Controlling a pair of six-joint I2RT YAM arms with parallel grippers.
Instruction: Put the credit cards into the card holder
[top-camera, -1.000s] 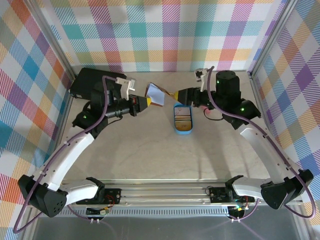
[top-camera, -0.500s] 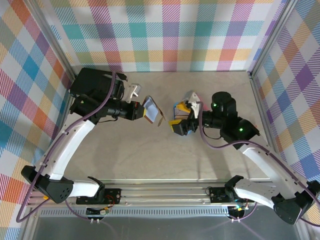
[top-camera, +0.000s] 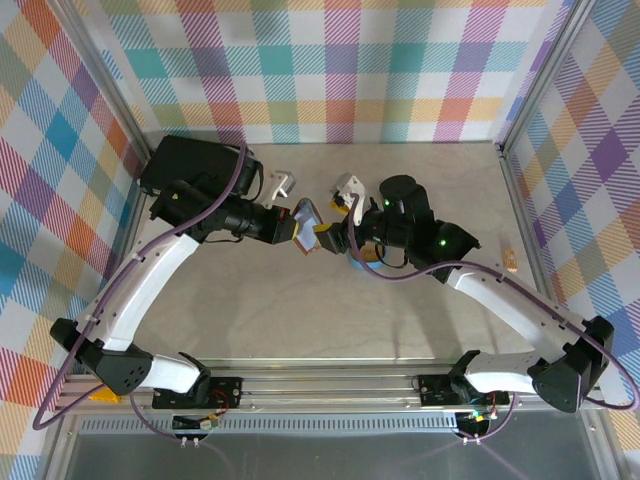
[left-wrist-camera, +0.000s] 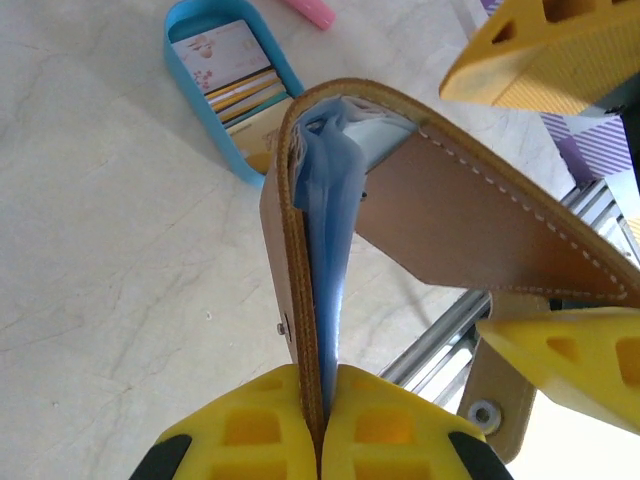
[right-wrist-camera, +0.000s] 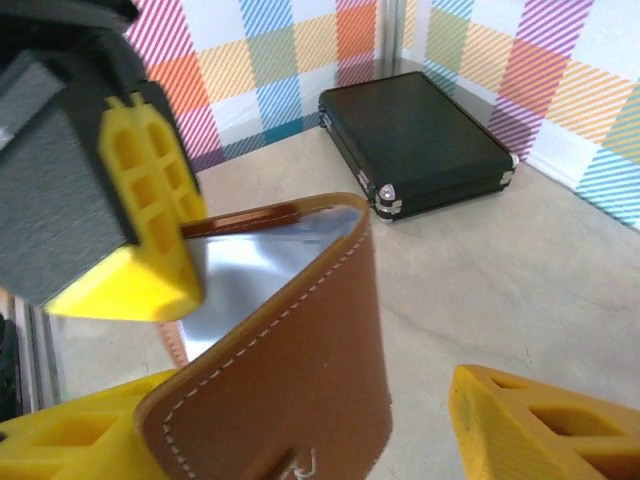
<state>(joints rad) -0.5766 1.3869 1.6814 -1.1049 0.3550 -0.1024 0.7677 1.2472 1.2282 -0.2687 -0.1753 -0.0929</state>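
Brown leather, your one card holder (left-wrist-camera: 470, 215) hung open above the worktop's middle, one flap pinched in your left gripper (left-wrist-camera: 320, 425), the other between your right gripper's (right-wrist-camera: 300, 435) spread jaws, while at least three credit cards (left-wrist-camera: 240, 90) lay in one blue tray (left-wrist-camera: 205, 115).

Bright even light, faint shadows, blurred foreground

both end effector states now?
left end effector: closed on one leaf of the holder.
right end effector: open, fingers either side of the other leaf, not clamped.
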